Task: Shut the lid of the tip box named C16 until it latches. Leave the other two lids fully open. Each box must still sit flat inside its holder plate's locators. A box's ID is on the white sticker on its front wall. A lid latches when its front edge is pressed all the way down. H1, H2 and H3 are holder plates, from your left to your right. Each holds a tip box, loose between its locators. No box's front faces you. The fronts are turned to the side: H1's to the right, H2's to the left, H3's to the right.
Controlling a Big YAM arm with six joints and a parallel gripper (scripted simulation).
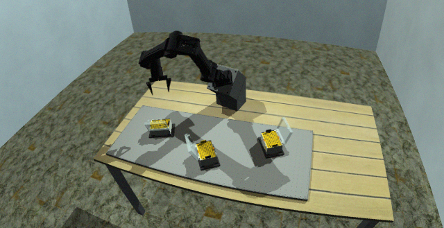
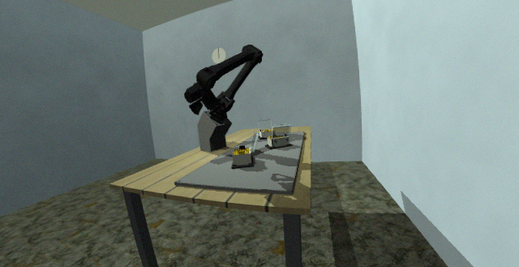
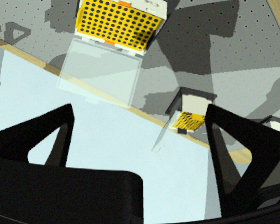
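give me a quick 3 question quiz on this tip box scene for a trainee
1. True or false: the gripper is shut on a lid.
2. How many tip boxes stand on the grey mat?
3. The gripper hangs nearest which box? A) left-end tip box B) middle tip box C) right-end tip box

Key: 1 false, it is open and holds nothing. 2 three. 3 A, by the top view.
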